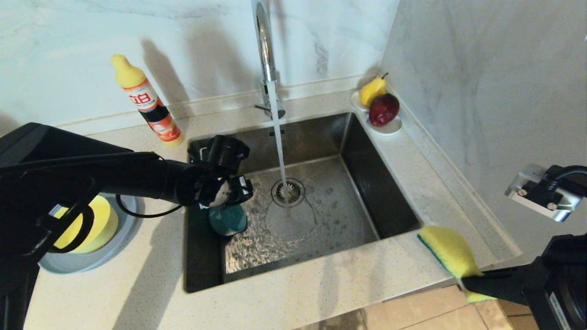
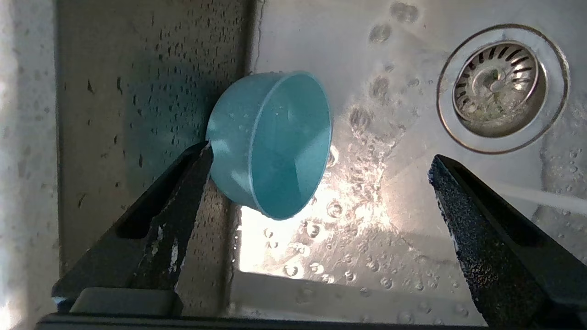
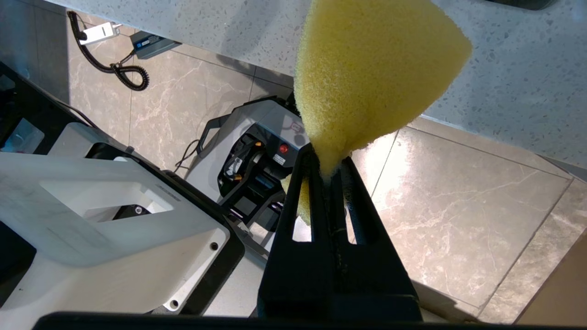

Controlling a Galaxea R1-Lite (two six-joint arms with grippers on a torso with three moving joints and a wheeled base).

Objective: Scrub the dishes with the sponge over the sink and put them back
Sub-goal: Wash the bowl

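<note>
My left gripper [image 1: 228, 198] hangs low inside the sink [image 1: 394, 201], by its left wall, with its 2 fingers [image 2: 183, 192] spread wide and nothing between them. The small teal bowl [image 2: 270, 142] lies tipped on its side against that left wall, its mouth turned toward the drain [image 2: 500, 87]; one fingertip sits just at its outer wall, the other well apart on the drain side. My right gripper [image 3: 328, 172] waits off the near right corner of the counter [image 1: 321, 288], clamped tight on the yellow sponge [image 1: 447, 252], whose green face shows along its left edge.

The faucet [image 1: 266, 50] is running and the basin floor is wet, so I judge the main risk is the bowl skating away or rolling when I close, since it rests on a curved side. A finger could also scrape the steel wall and push the bowl instead of pinching it. The other 2 dishes, the pale yellow-green bowl [image 1: 103, 224] on the grey-blue plate [image 1: 110, 254], sit on the counter left of the sink under my left arm, which could nudge them.
</note>
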